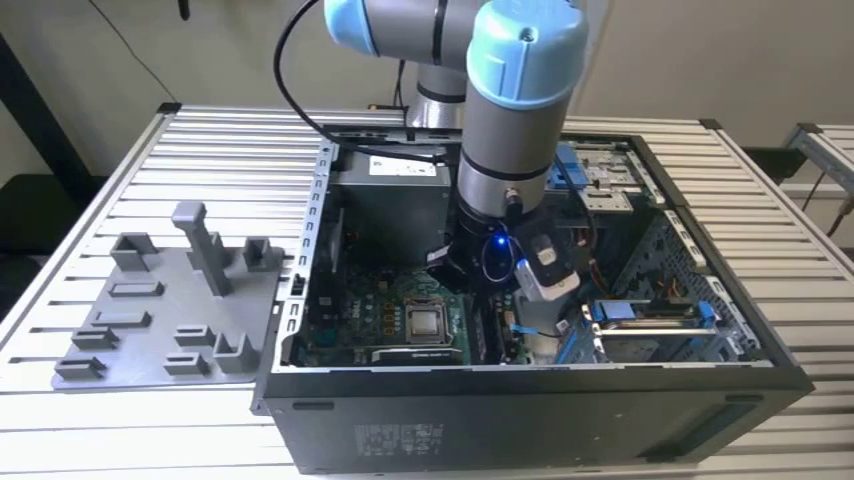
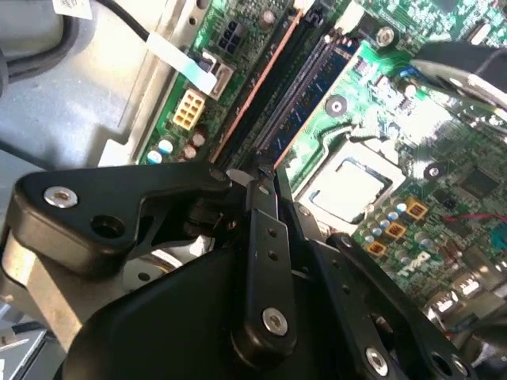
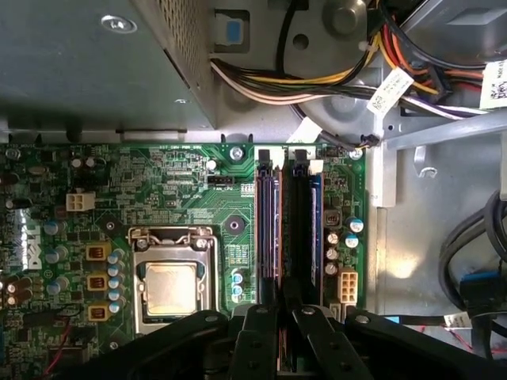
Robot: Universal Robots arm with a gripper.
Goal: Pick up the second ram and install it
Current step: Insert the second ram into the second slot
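Note:
The second ram [image 3: 293, 229] is a long dark stick standing on edge along a memory slot of the green motherboard [image 3: 182, 190], beside the processor socket [image 3: 170, 285]. In the second wrist view the second ram [image 2: 305, 87] runs away from the fingertips. My gripper [image 3: 287, 307] is down inside the computer case, its black fingers closed on the near end of the stick. In the second wrist view my gripper [image 2: 257, 170] looks pinched together. Whether the stick is fully seated in the slot I cannot tell. Another stick [image 3: 265, 229] stands in the neighbouring slot.
The open black computer case [image 1: 534, 400] lies on a slatted metal table [image 1: 240, 150]. A grey plastic tray with upright posts [image 1: 160, 300] sits at the exterior view's left. The power supply [image 3: 95, 63] and cable bundles [image 3: 317, 75] crowd the space beyond the slots.

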